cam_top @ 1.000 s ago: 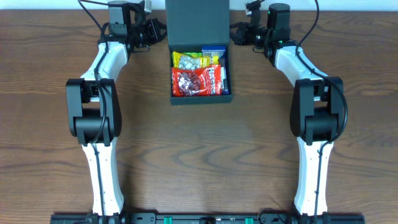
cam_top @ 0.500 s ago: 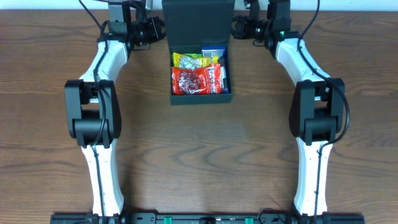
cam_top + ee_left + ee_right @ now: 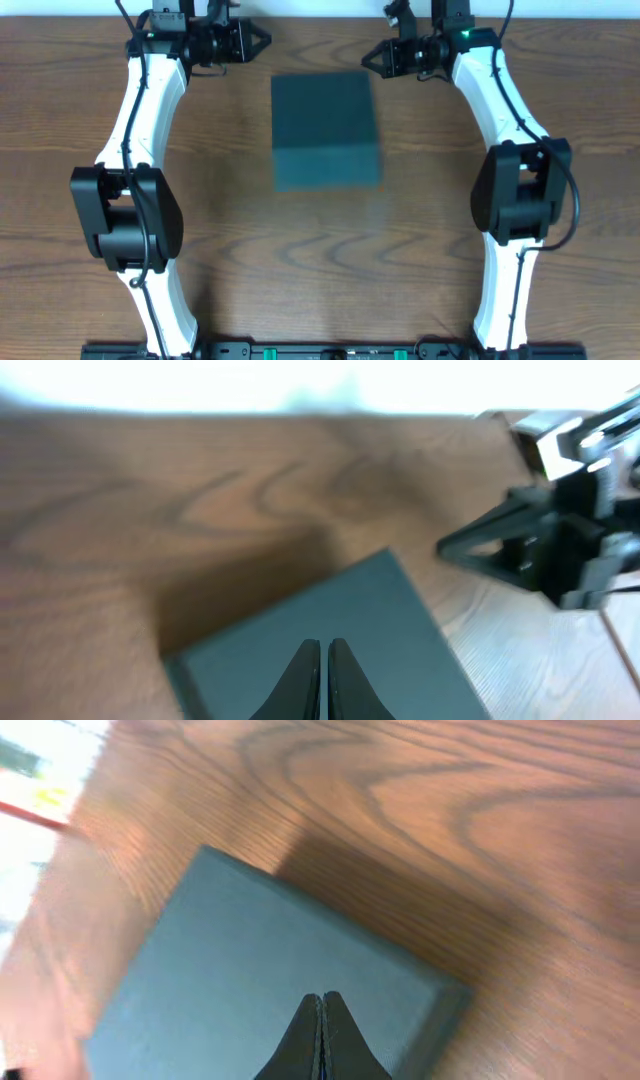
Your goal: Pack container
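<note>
The container (image 3: 325, 130) is a dark teal-black box in the middle of the far half of the table, its flap lid down over the top, so its contents are hidden. It also shows in the left wrist view (image 3: 330, 630) and the right wrist view (image 3: 270, 970). My left gripper (image 3: 262, 40) is shut and empty, up and to the left of the box's far edge; its fingertips (image 3: 324, 648) point at the lid. My right gripper (image 3: 368, 58) is shut and empty, just off the box's far right corner; its fingertips (image 3: 322, 1000) hover over the lid.
The wooden table (image 3: 320, 260) ends at a white strip along its far edge, close behind both grippers. The right gripper also shows in the left wrist view (image 3: 560, 540) beyond the box.
The lid, upright a moment ago with snack packets showing inside, has swung down and closed the box. Both grippers have moved up and slightly inward.
</note>
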Tool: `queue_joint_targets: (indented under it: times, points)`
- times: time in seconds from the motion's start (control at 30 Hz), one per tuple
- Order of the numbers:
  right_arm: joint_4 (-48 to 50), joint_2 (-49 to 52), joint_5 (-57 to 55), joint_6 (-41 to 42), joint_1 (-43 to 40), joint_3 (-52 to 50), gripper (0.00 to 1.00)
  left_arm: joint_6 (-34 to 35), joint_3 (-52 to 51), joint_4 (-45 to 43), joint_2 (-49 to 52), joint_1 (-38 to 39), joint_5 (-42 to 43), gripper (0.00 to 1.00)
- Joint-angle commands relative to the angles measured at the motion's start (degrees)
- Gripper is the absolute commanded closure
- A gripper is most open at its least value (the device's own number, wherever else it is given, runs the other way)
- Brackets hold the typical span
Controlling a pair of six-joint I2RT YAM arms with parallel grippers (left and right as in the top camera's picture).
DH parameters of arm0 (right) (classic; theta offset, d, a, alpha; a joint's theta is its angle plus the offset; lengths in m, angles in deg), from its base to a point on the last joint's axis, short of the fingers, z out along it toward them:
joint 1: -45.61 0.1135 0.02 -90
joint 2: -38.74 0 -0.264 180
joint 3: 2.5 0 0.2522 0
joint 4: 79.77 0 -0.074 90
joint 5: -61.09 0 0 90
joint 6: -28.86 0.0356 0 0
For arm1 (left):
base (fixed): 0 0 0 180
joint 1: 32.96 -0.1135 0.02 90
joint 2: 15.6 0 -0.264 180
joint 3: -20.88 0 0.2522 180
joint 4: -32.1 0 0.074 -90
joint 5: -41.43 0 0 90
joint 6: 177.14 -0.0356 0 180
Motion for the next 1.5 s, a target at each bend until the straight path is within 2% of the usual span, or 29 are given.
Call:
queue_joint_targets:
  times: [0.0,0.43,0.53,0.7,0.77,0.9,1.07,1.17,1.3,1.37,1.47]
  points:
    - [-2.32,-4.44,-6.45,-3.52,-0.72,1.03,0.99,-4.72,0.92,3.21,-4.35,0.07,-4.94,0.94]
    - [-13.2,-17.99,-10.95,-8.46,-1.44,1.03,0.99,-8.35,0.61,23.19,-11.37,2.38,-9.68,0.94]
    - [-16.48,-21.75,-11.69,-8.39,-1.81,1.03,0.99,-9.18,-0.09,23.08,-11.3,6.69,-12.33,0.94]
    - [-21.7,-26.69,-11.72,-8.39,-1.99,1.01,0.99,-9.81,-0.17,20.11,-10.51,14.51,-22.58,0.94]
    - [-23.69,-28.63,-11.72,-8.39,-2.08,1.01,0.98,-9.88,-0.17,18.84,-9.31,16.68,-24.15,0.94]
    - [-28.28,-33.22,-12.57,-8.37,-2.32,1.01,0.98,-9.84,-0.17,17.88,-5.03,19.08,-23.61,0.94]
    - [-35.47,-39.43,-13.42,-8.15,-2.29,0.81,0.98,-10.45,-0.17,17.94,2.45,19.74,-16.06,0.94]
    - [-40.46,-42.05,-12.96,-8.17,-2.27,-0.24,0.99,-10.45,-0.17,17.94,5.25,19.74,-14.97,0.94]
    - [-40.63,-47.39,-12.96,-7.48,0.07,-8.92,0.98,-10.51,-0.17,18.43,7.67,19.74,-14.97,0.94]
    - [-37.79,-49.64,-13.27,-6.1,1.25,-14.1,0.99,-11.28,-0.17,18.73,8.04,19.74,-14.97,0.94]
    - [-29.24,-53.7,-14.53,-1.92,3.41,-27.1,0.98,-11.76,-0.17,19.04,8.48,19.74,-14.99,0.94]
